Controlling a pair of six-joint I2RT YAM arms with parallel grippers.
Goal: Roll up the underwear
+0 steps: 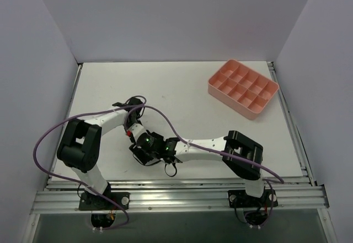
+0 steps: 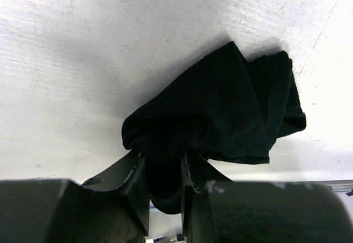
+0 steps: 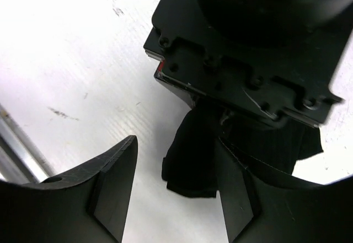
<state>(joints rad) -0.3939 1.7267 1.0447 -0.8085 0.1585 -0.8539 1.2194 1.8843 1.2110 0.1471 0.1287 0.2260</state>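
Left wrist: matte black underwear [image 2: 220, 111] bunched, creased.

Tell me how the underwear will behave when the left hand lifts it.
Probably floppy: the underwear lies crumpled in loose folds, so it should sag from the left hand pinching one end. Likely light, being thin fabric. Its matte cloth seems unlikely to slip or roll unaided.

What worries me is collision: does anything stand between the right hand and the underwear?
The left hand, shut on the underwear, covers its upper part in the right wrist view; a lower fold lies clear before the open right hand.
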